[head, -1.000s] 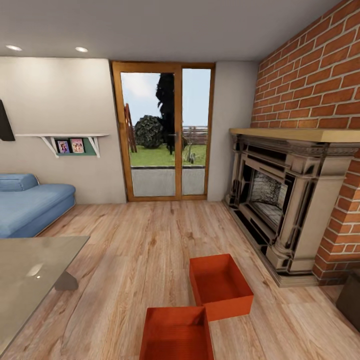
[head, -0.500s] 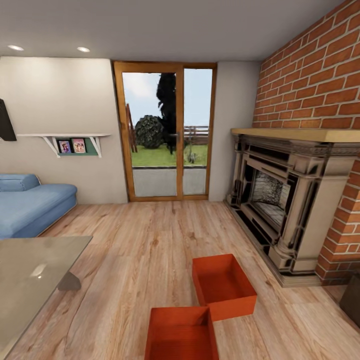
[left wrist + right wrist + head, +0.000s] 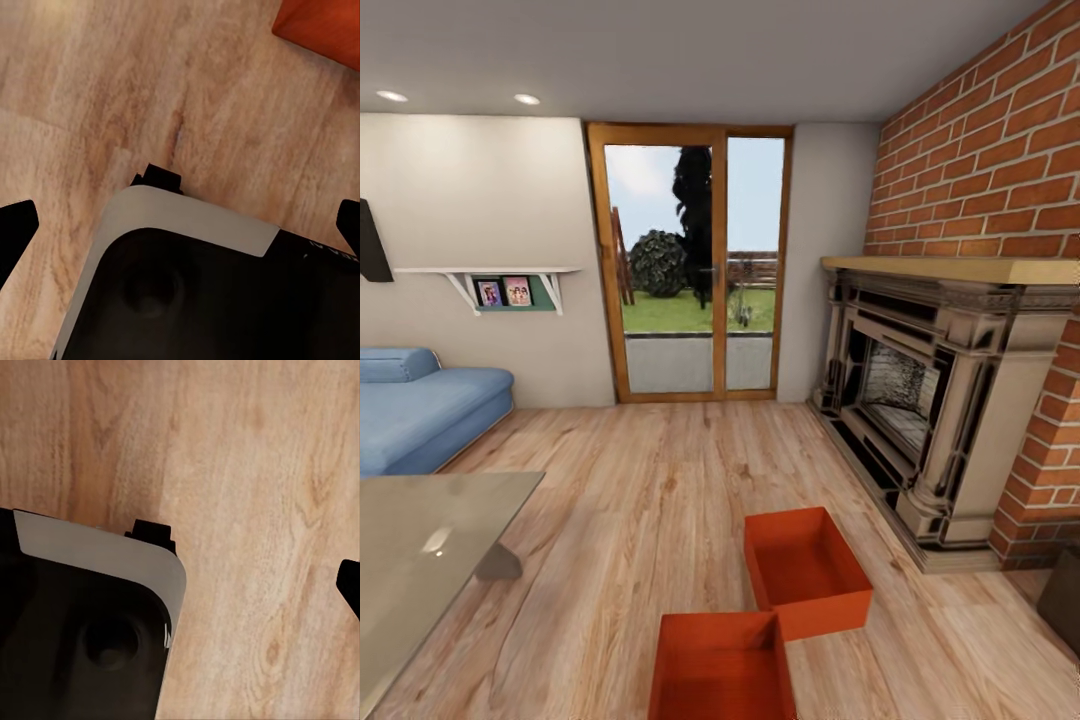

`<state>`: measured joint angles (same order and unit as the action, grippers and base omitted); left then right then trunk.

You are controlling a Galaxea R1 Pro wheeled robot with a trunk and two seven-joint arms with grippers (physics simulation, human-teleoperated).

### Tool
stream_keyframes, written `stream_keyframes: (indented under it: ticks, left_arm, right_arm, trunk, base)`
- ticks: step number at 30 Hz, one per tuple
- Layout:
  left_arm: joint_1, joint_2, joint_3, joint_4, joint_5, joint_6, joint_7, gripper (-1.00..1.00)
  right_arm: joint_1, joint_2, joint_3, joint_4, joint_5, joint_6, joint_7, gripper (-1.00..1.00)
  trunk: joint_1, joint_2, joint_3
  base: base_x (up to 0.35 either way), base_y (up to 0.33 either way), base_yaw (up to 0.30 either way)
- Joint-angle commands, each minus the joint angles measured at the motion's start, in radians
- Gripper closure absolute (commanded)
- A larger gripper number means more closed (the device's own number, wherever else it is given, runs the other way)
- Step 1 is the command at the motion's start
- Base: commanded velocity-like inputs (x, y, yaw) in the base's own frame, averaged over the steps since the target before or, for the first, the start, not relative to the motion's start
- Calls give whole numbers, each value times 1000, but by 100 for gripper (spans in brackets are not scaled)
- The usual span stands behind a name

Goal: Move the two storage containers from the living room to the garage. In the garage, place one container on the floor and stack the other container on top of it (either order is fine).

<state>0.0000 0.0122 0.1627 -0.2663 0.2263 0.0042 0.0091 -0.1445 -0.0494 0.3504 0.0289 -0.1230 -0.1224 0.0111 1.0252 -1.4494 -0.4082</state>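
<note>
Light wood-plank flooring (image 3: 650,500) runs across a living room closed by wood-framed glass doors (image 3: 690,265) at the far wall, with an ornate stone fireplace (image 3: 930,400) set in red brick (image 3: 980,150) on the right, a blue sofa (image 3: 420,405) on the left and a grey glass-topped bench (image 3: 430,540) near the left foreground. Two alike orange-red rectangular storage containers sit on the planks, both open-topped and empty: the farther container (image 3: 807,570) rests in front of the fireplace, and the nearer container (image 3: 722,668) lies just beside it at the lower edge of the head view, partly cut off; whether their corners touch I cannot tell. A corner of orange-red (image 3: 322,30) also shows in the left wrist view, probably one of the same two. Each bin looks light and stiff, with plain thin walls that may flex if squeezed hard and smooth sides that could slip, so the sensible hold is likely over a rim, one jaw inside and one outside a wall, or a two-armed lift on opposite walls. Both wrist views look down at bare planks past dark arm housing; dark finger tips show at the frame edges on either side, far apart, so the jaws of both arms appear spread and grasp nothing. Neither container is lifted yet, so the whole task lies ahead.
</note>
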Motion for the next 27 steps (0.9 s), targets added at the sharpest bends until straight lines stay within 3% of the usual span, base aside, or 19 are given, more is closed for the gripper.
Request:
stream_keyframes:
  ticks: [1, 5, 19, 27]
  left_arm:
    - [0, 0, -2, -1, 10, 0, 1, -100]
    - [0, 0, -2, -2, 11, 0, 1, -100]
    - [0, 1, -3, -1, 12, 0, 0, -100]
    - [0, 2, -3, -1, 12, 0, 0, -100]
  right_arm:
    - [-1, 0, 9, 3, -10, -6, 1, -100]
    - [-1, 0, 9, 3, -10, -5, 1, -100]
    - [-1, 0, 9, 3, -10, -2, 1, -100]
    - [-1, 0, 7, 3, -10, -8, 1, -100]
  trunk:
    - [0, -1, -1]
    - [0, -1, -1]
    - [0, -1, -1]
    - [0, -1, -1]
  base:
    - [-100, -130, 0]
    - [-138, -180, 0]
    - [-5, -6, 1]
    - [0, 0, 111]
